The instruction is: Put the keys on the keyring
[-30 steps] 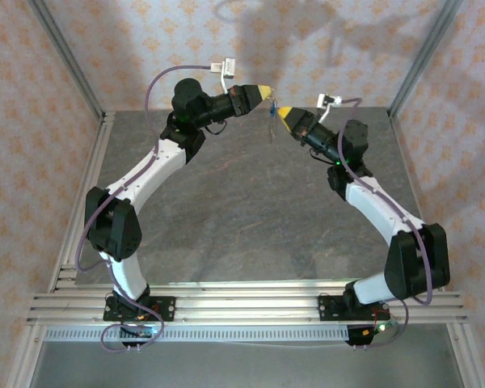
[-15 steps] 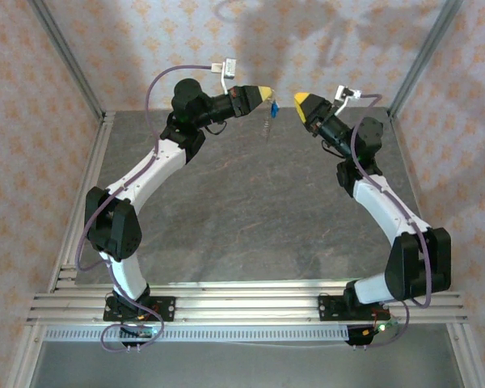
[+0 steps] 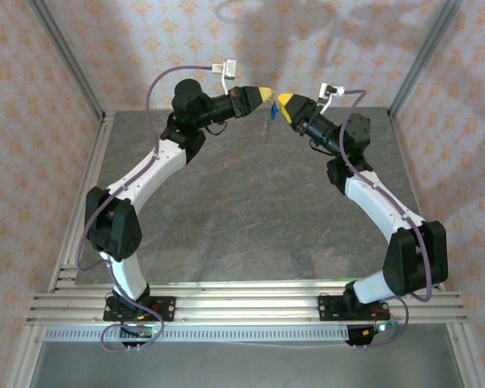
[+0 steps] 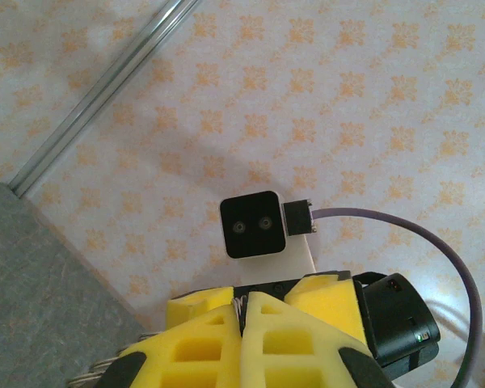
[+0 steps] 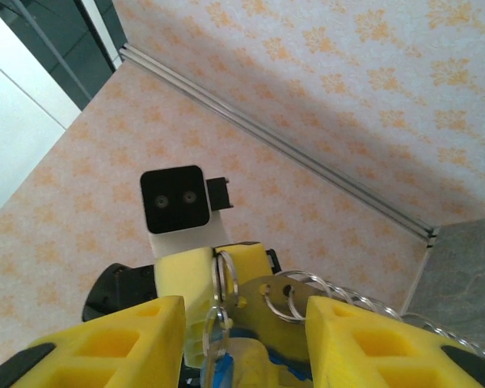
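Clenched tight with the left pincer [image 3: 265, 94] on the keyring [image 5: 223, 277], pinching its loop edge-on at the very tips, with a chain [image 5: 331, 293] of small rings trailing off sideways and the blue-headed keys [image 5: 221, 373] dangling just beneath those tips. Met tip to tip by the right pincer [image 5: 242, 314], parted to a middling gap and straddling loop, rings and the other pincer's yellow fingers [image 5: 184, 279], contact with either pad impossible to tell. Above the clenched tips, a black wrist camera [image 5: 175, 199]; well below both, the grey table [image 3: 242, 210]; behind, patterned wall [image 3: 307, 40].
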